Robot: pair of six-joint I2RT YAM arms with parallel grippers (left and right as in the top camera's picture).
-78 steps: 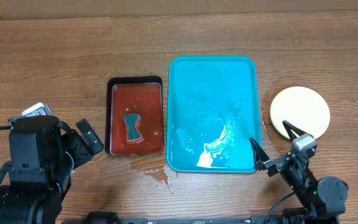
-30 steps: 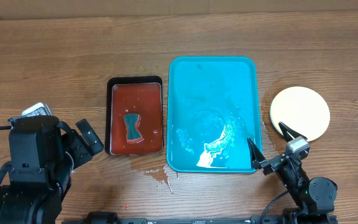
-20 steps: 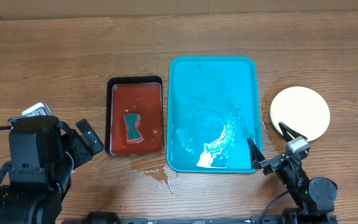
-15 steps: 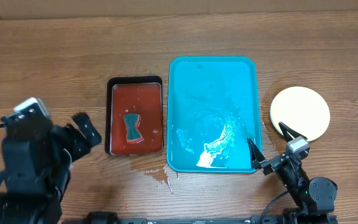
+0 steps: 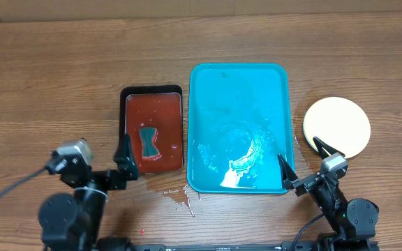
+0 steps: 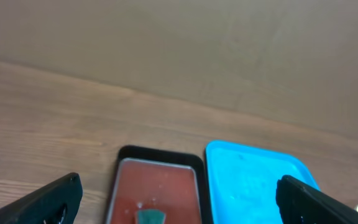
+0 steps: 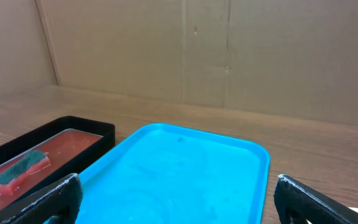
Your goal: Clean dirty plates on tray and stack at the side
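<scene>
The cyan tray (image 5: 238, 90) lies mid-table, wet, with no plate on it; it also shows in the left wrist view (image 6: 253, 180) and the right wrist view (image 7: 185, 168). The plates (image 5: 336, 125) are right of the tray as one pale yellow disc with no smears; I cannot tell how many are stacked. My right gripper (image 5: 304, 159) is open and empty at the tray's front right corner, its fingertips (image 7: 55, 199) wide apart. My left gripper (image 5: 98, 164) is open and empty just left of the black tray's front corner, its fingertips (image 6: 55, 199) wide apart.
A black tray (image 5: 151, 104) of red liquid with a teal sponge (image 5: 148, 141) sits left of the cyan tray, also in the wrist views (image 6: 157, 186) (image 7: 73, 127). A reddish spill (image 5: 180, 199) lies on the table in front of both trays. A cardboard wall (image 7: 229, 56) stands behind the table.
My left arm has swung right and turned, bringing its open gripper close to the black tray's front left corner. The right arm and plates have not moved.
</scene>
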